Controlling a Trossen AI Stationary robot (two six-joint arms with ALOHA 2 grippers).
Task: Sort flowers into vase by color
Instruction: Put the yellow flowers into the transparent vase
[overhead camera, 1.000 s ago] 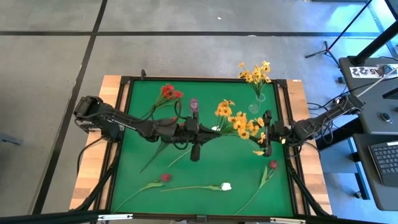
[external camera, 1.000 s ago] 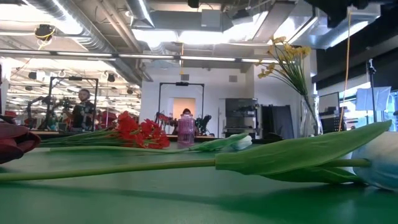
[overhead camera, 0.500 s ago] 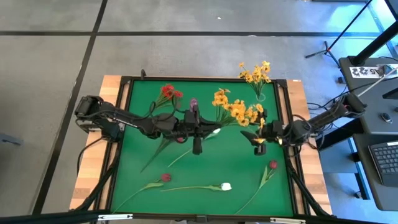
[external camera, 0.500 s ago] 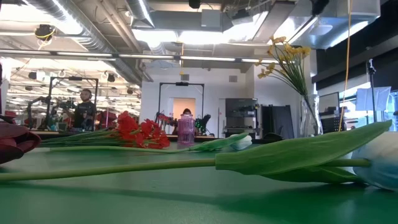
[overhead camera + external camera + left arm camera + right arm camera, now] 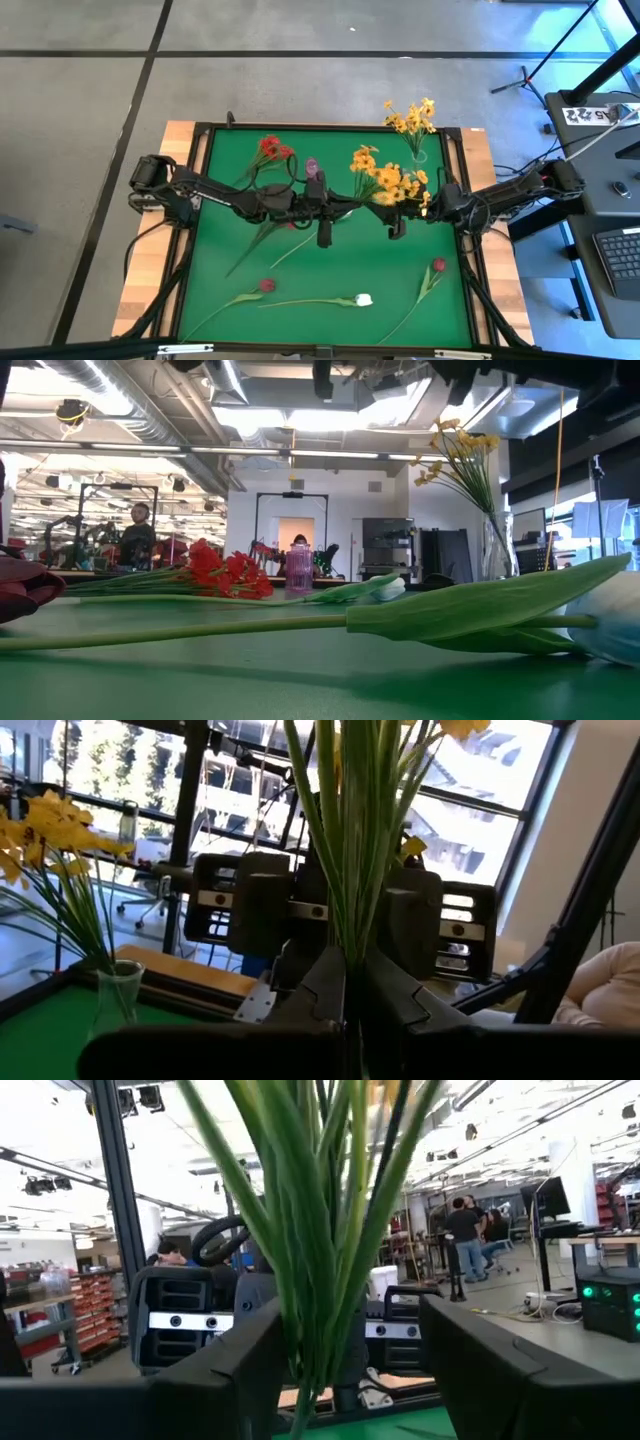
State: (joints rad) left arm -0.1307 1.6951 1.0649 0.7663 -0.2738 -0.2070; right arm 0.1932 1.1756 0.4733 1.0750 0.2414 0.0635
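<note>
Green felt-topped table (image 5: pixel 330 275), both dark arms meeting mid-table. Yellow-orange clustered spray on thin green stems (image 5: pixel 385 182) is held above the mat, heads toward the clear glass vase of yellow flowers (image 5: pixel 418 150). Left gripper (image 5: pixel 345 209) pinched tight on the stem bundle; right gripper (image 5: pixel 398 212) spread wide, stems between its fingers, not clamped. Judgement: light, floppy, top-heavy, stems slip and splay, so grip low on the bundle. Versus a second ago: spray shifted toward the vase, right gripper moved inward.

Both arms reach inward and meet mid-worktop, left pincer (image 5: pixel 345 207) clamped (fingers together), right pincer (image 5: pixel 397 222) spread.
</note>
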